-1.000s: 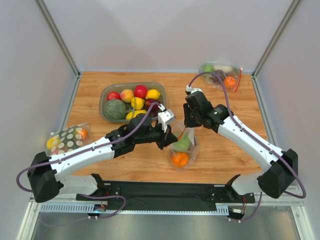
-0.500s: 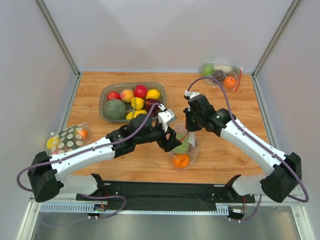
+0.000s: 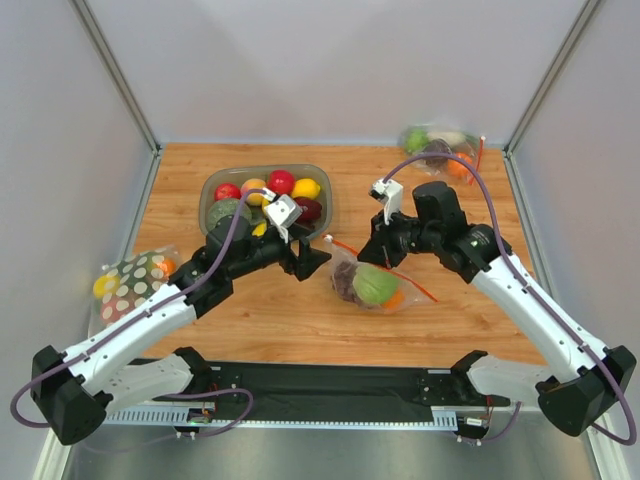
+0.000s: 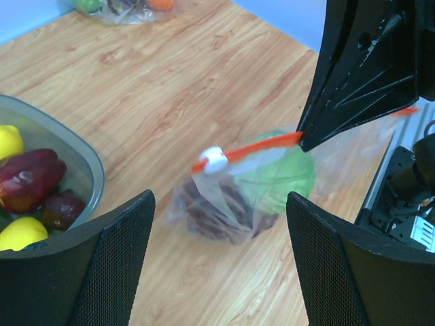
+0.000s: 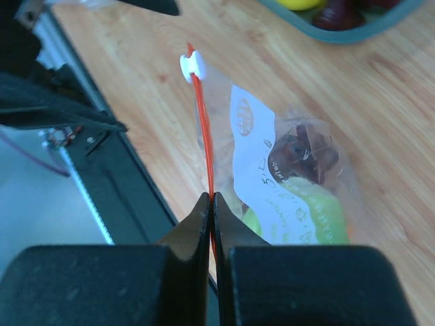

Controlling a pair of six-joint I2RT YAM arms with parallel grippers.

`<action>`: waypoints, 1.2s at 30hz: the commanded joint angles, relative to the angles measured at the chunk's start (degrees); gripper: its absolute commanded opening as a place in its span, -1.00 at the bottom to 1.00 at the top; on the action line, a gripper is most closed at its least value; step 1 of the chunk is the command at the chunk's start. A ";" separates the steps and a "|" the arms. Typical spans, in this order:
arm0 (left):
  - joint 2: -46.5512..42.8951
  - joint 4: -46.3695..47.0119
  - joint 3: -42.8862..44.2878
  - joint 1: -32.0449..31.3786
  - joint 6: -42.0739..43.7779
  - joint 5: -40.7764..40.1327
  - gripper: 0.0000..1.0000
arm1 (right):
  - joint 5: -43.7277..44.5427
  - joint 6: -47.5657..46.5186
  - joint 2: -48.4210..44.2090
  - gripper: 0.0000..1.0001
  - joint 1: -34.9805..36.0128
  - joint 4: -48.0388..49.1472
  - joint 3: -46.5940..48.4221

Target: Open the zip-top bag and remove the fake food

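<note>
The zip-top bag hangs over the worktop, right of my left pincer, under my right pincer; bowl behind-left.

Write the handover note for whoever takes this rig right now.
Right gripper: shut on the zip strip of the zip-top bag, which hangs over mid-table.
Left gripper: open, clear of the bag.
White slider sits at the strip's free end.
Done: strip gripped; whether the mouth is open is unclear.
Left: all the fake food is inside; take it out.
</note>
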 commanded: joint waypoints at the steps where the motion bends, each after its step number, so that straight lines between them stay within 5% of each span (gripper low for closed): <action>1: -1.97 4.58 -2.01 0.86 1.28 4.80 0.70 | -14.15 -3.33 -0.15 -0.99 -0.91 6.47 2.52; 11: -4.95 14.43 -11.41 0.95 -0.21 10.70 0.70 | -32.61 1.06 1.43 -0.99 -4.95 20.09 -2.05; 16: -3.56 23.13 -14.40 1.03 -3.02 14.30 0.66 | -38.16 0.19 2.75 -0.99 -6.01 19.57 -3.10; 28: 0.14 33.60 -16.61 1.03 -7.86 22.30 -1.00 | -39.05 -3.24 3.37 -0.99 -6.98 15.35 -6.09; 32: -0.65 31.50 -16.26 0.95 -6.38 22.48 -1.00 | -33.96 -4.29 2.93 -0.83 -7.59 12.55 -6.36; 36: -1.70 19.85 -13.89 0.95 -1.19 23.00 -1.00 | -24.74 -3.51 0.66 -0.27 -7.42 11.83 -5.92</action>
